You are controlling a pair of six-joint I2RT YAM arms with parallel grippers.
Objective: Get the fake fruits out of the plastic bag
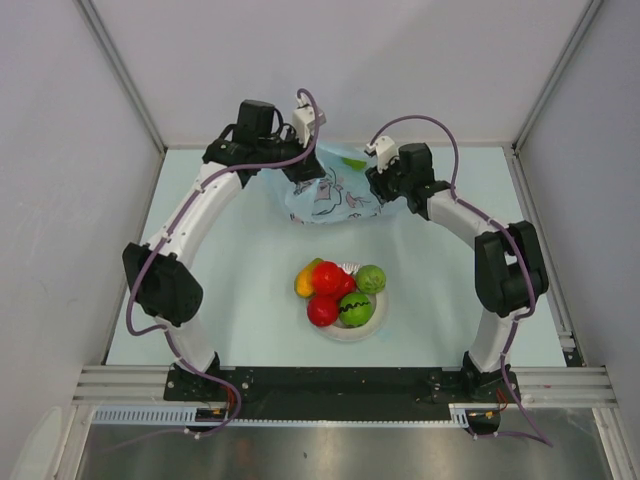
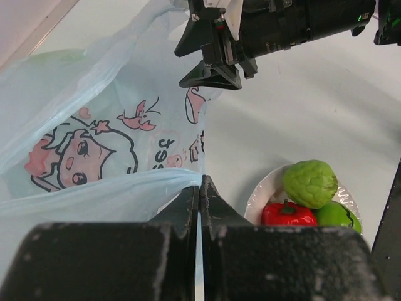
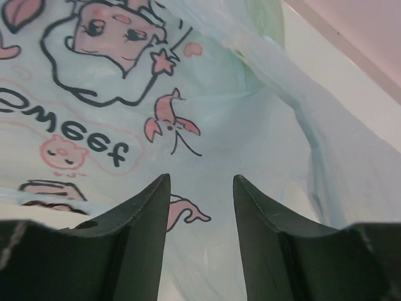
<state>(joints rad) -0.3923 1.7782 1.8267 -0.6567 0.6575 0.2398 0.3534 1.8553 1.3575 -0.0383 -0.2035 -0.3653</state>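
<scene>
The light-blue plastic bag [image 1: 330, 195] with its cartoon print lies at the back of the table. My left gripper [image 2: 200, 182] is shut on a fold of the bag [image 2: 94, 125] at its left side. My right gripper [image 3: 200, 182] is open, its fingers right over the printed film [image 3: 188, 94] with nothing between them. A green fruit [image 1: 352, 160] shows through the bag at its far edge. Several fake fruits sit on the white plate [image 1: 345, 330]: a yellow-orange one [image 1: 305, 281], three red ones [image 1: 330, 277], a bumpy green one [image 2: 310, 183] and another green one [image 1: 356, 308].
The plate of fruit stands in the middle of the table, in front of the bag. Both arms arch over the table's sides, and the right gripper [image 2: 213, 69] hangs just across the bag from the left one. Grey walls close in the back and sides.
</scene>
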